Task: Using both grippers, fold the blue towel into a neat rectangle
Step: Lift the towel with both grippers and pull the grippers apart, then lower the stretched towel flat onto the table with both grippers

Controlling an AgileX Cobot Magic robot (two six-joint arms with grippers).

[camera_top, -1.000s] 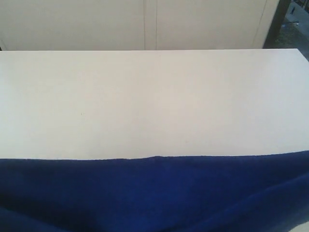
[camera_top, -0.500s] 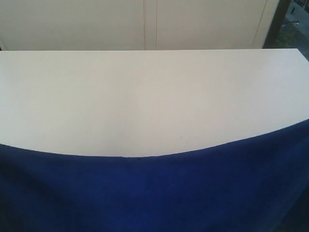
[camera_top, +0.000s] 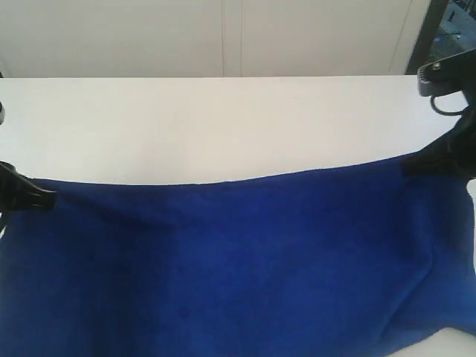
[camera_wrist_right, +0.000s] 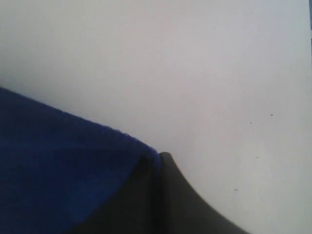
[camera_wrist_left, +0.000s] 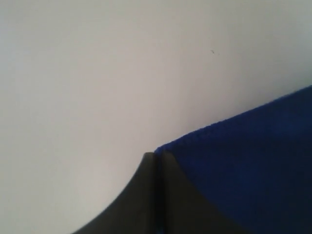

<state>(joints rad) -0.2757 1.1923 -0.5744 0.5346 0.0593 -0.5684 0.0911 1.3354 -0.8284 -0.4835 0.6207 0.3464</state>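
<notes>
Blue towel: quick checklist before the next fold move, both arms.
1. Left gripper shut on a corner of the blue towel: ok, cloth is pinched at its tips.
2. Right gripper shut on the other corner: ok.
3. Held edge straight between the grippers: not ok, it bows, and its right end sits higher in the exterior view.
4. Cloth smooth: not ok, a crease runs down near the right side.
5. Table beyond the held edge free of obstacles: ok, nothing seen there.
6. Towel's lower edge and free corners: cannot tell, out of frame.
</notes>
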